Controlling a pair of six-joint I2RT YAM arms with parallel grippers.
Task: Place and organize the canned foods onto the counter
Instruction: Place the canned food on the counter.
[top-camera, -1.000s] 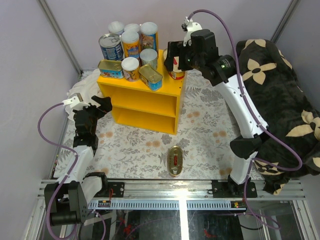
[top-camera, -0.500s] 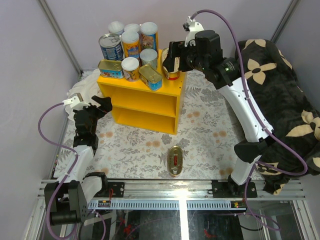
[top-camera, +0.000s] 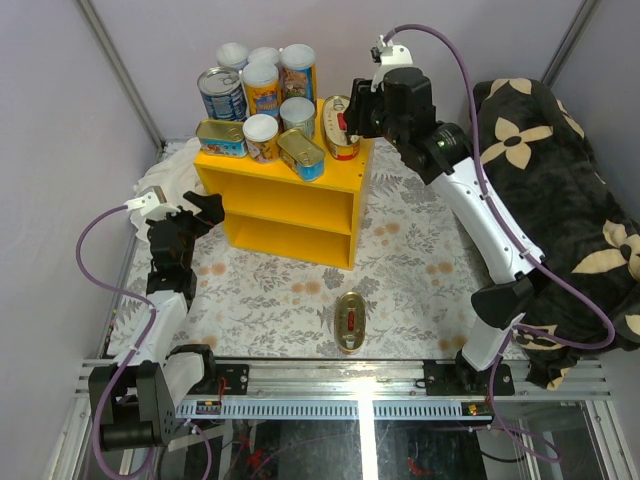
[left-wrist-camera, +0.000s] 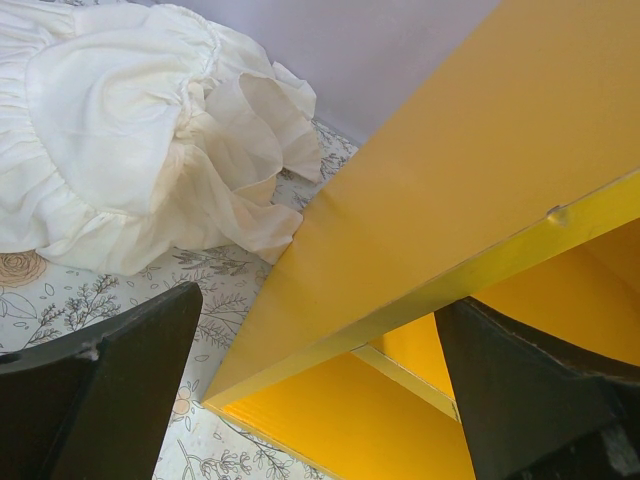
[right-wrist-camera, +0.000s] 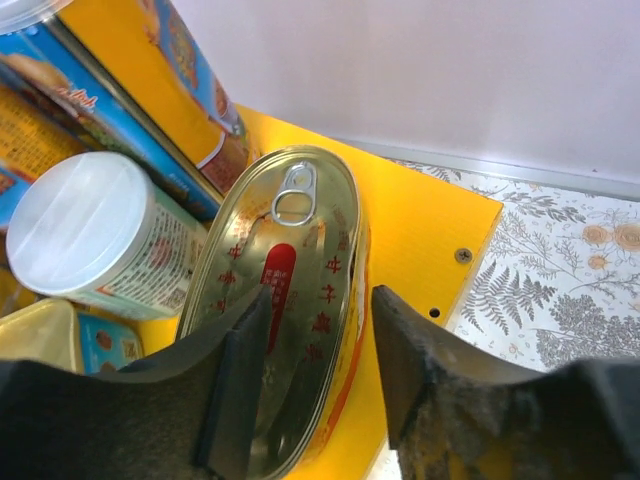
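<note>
The gold oval tin (right-wrist-camera: 300, 230) lies flat by the right edge of the counter (top-camera: 285, 186), toward its far corner. Its lid is smooth brushed metal with a ring-pull and red lettering. Just to its left stands a short can with a white plastic lid (right-wrist-camera: 75, 220), and behind that rise tall printed cylinders (top-camera: 262, 85). A wider blue-labelled steel can (top-camera: 221, 93) stands at the far left corner. Two flat rectangular tins (top-camera: 301, 153) rest along the front edge.

The counter is a bright yellow painted box with two open shelves. The right gripper (right-wrist-camera: 320, 300) hovers over the oval tin. Its matt black fingers are partly apart and clasp nothing, though we cannot tell whether their tips graze the lid.

A second gold oval tin (top-camera: 349, 321) lies on the floral-patterned floor (top-camera: 260, 290), near its front edge.

The left gripper (left-wrist-camera: 318, 305) is spread wide and empty, low beside the counter's left side. A frilled white cloth (left-wrist-camera: 130, 130) lies crumpled there. A dark plush blanket with pale flowers (top-camera: 560, 180) is heaped along the floor's right edge.
</note>
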